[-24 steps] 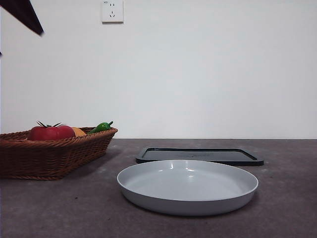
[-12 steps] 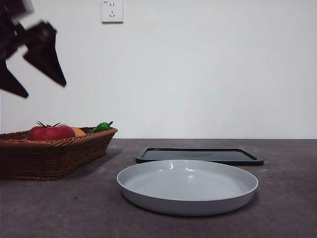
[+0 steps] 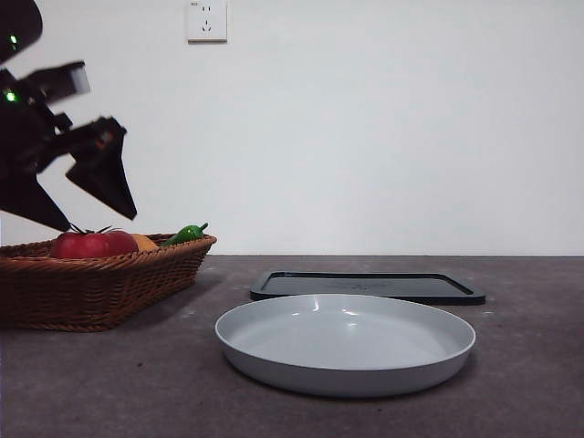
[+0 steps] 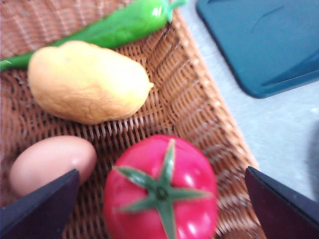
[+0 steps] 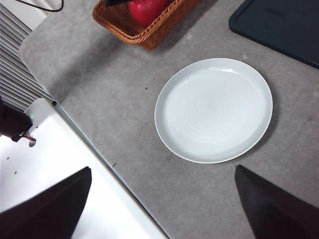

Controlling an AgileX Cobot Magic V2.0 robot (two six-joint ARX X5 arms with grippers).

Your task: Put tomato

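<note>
The red tomato (image 3: 92, 244) with a green calyx lies in the wicker basket (image 3: 100, 283) at the left. In the left wrist view the tomato (image 4: 162, 191) sits between my left gripper's (image 4: 164, 209) two open jaws, which hang just above it. In the front view my left gripper (image 3: 78, 205) is above the basket, open and empty. My right gripper (image 5: 162, 209) is open and empty, high above the table's near side. The tomato also shows in the right wrist view (image 5: 147, 9).
The basket also holds a yellow potato-like piece (image 4: 87, 82), a green pepper (image 4: 119, 25) and a pale egg (image 4: 52, 162). A grey round plate (image 3: 345, 342) lies mid-table. A dark flat tray (image 3: 367, 286) lies behind it.
My left gripper has come down from the top left corner to just above the basket. The basket, plate and tray have not moved.
</note>
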